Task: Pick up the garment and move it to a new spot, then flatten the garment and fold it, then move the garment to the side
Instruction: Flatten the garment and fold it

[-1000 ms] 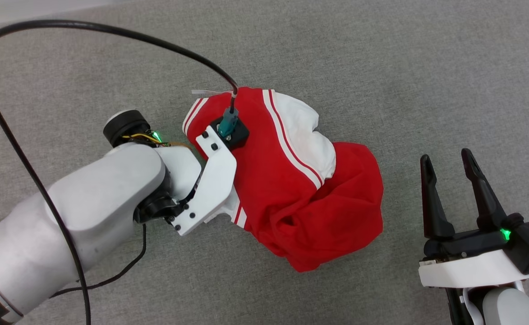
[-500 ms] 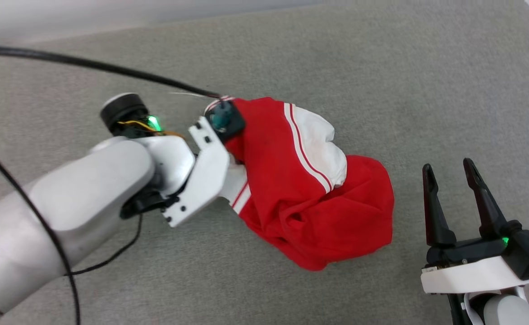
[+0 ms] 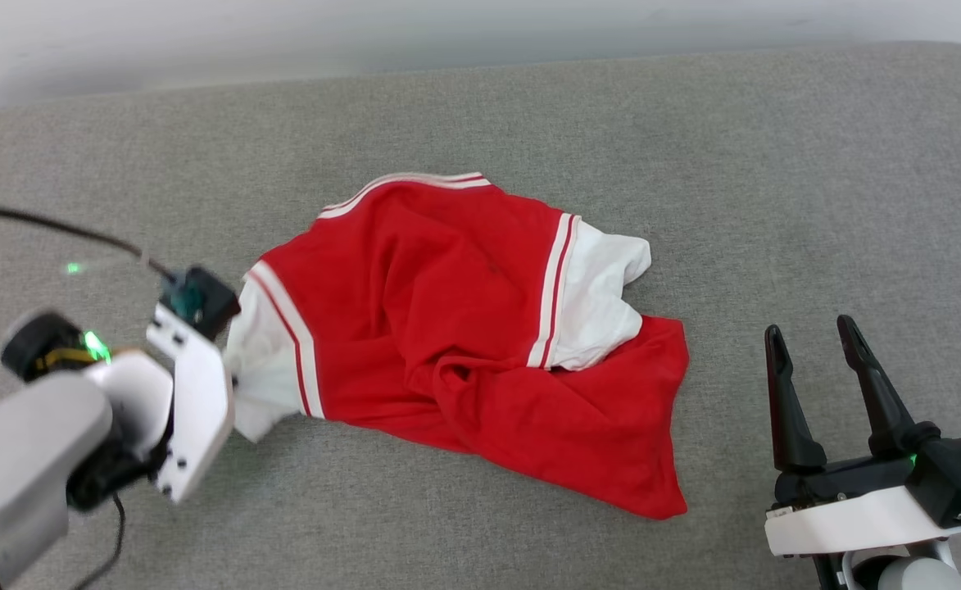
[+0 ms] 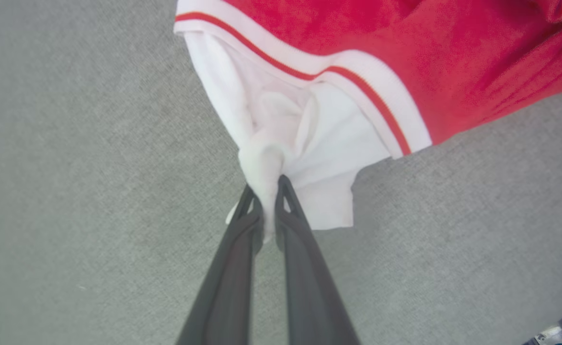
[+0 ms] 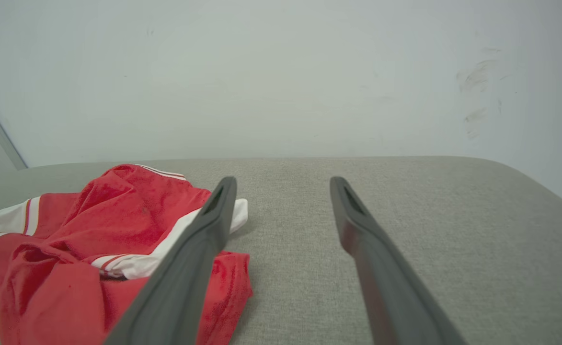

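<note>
The garment (image 3: 447, 303) is a red T-shirt with white sleeves and striped trim, lying rumpled and partly spread on the grey cushion. In the left wrist view my left gripper (image 4: 266, 191) is shut on a bunched fold of the garment's (image 4: 405, 57) white sleeve. In the head view its wrist mount hides the fingers at the garment's left end. My right gripper (image 3: 808, 336) stands open at the lower right, apart from the cloth. In the right wrist view that gripper (image 5: 283, 181) has nothing between its fingers, and the garment (image 5: 118, 215) lies to their left.
The grey upholstered surface (image 3: 775, 164) stretches wide, with bare fabric to the right and behind the garment. Along its far edge runs a pale wall (image 5: 281, 72). A black cable (image 3: 54, 229) trails from my left wrist at the left.
My left gripper has shut on the white sleeve and drawn it down and to the left, stretching the bundled garment out. The head camera has tilted up. The right gripper stays open.
</note>
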